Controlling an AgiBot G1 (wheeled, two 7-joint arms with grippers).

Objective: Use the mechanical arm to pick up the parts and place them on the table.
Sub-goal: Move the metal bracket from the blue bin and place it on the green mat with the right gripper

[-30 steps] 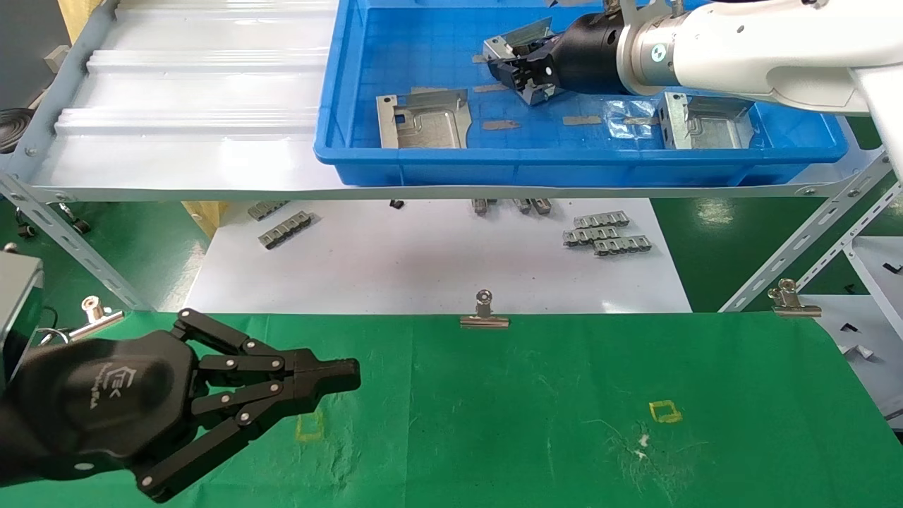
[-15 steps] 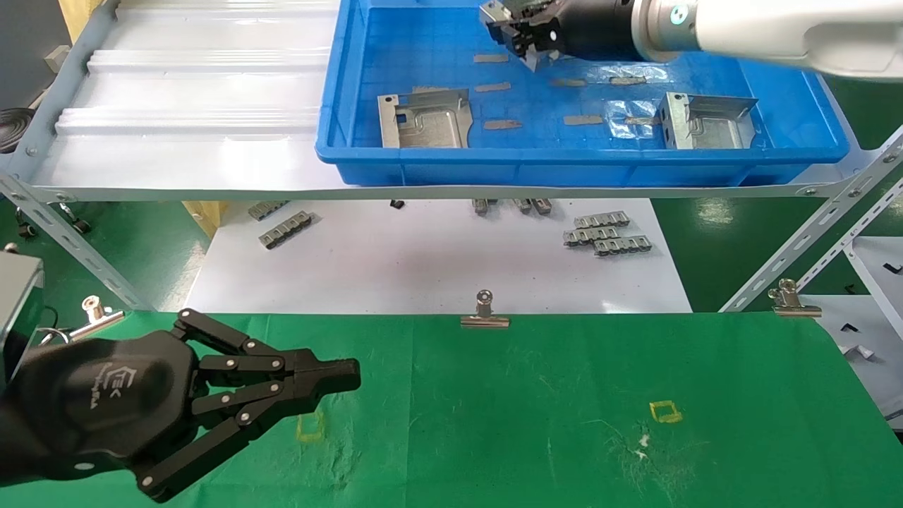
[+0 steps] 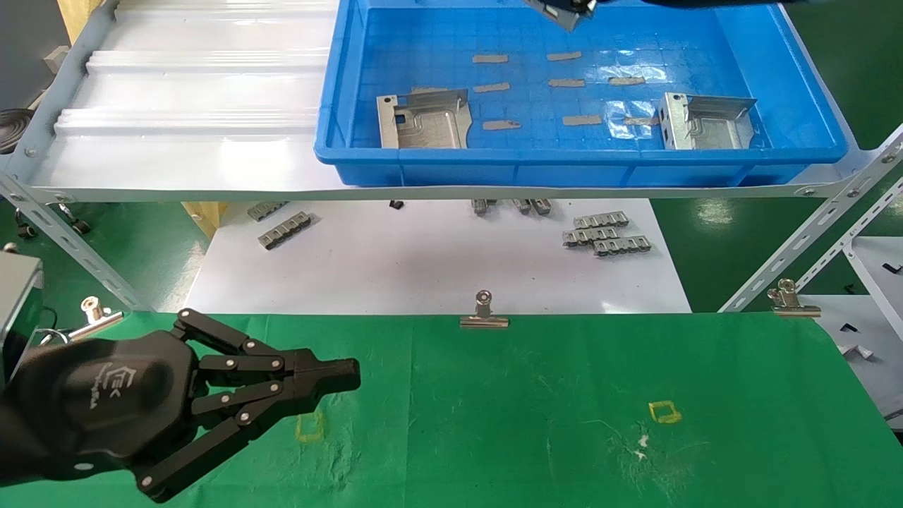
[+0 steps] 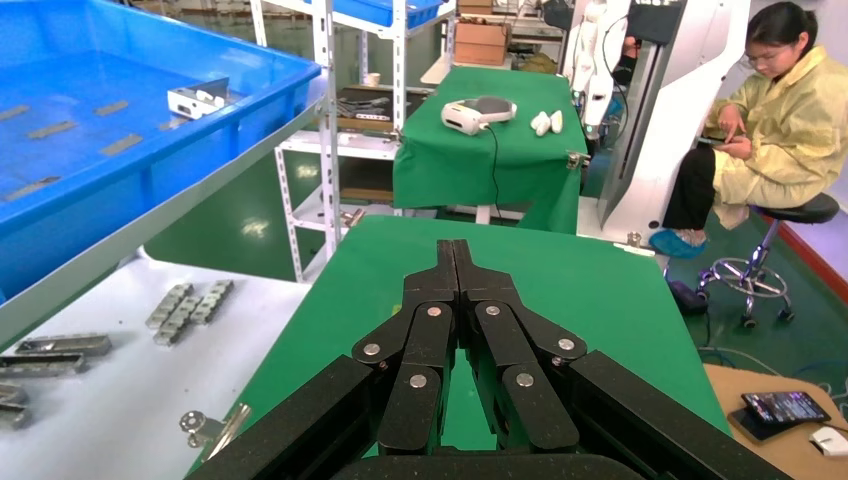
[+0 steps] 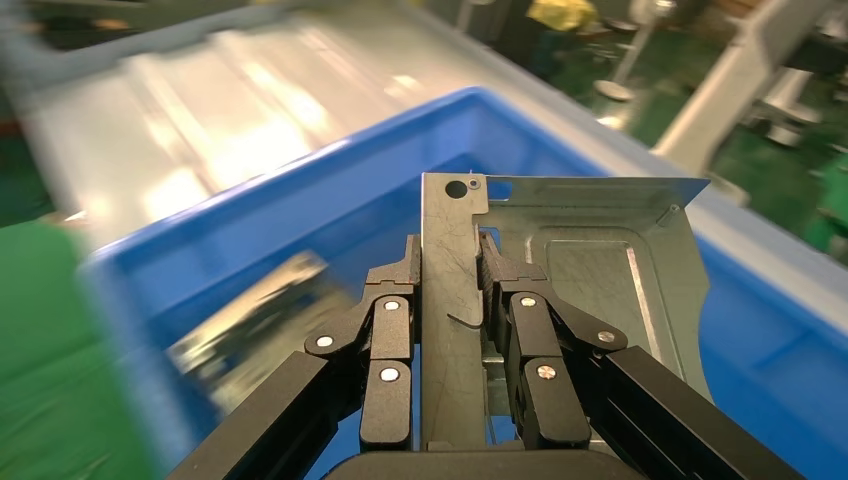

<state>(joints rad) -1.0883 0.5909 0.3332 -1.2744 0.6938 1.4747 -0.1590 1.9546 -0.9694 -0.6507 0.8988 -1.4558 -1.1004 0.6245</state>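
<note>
My right gripper (image 5: 450,262) is shut on the folded side wall of a silver bracket (image 5: 590,250) and holds it in the air above the blue tray (image 5: 300,200). In the head view only a corner of that bracket (image 3: 561,10) shows at the top edge. Two more silver brackets lie in the blue tray (image 3: 578,173): one at its front left (image 3: 423,120), one at its front right (image 3: 705,121). My left gripper (image 3: 349,374) is shut and empty, parked low over the left of the green cloth table (image 3: 564,423); it also shows in the left wrist view (image 4: 452,250).
The tray sits on a pale grey metal shelf (image 3: 183,106) above a white sheet (image 3: 423,261) with small grey ridged strips (image 3: 607,236). Binder clips (image 3: 484,314) (image 3: 790,300) hold the cloth's far edge. Yellow square outlines (image 3: 664,411) mark the cloth.
My right gripper has lifted the bracket up out of the tray and away toward the top of the head view; the arm has left that view. The left arm has not moved.
</note>
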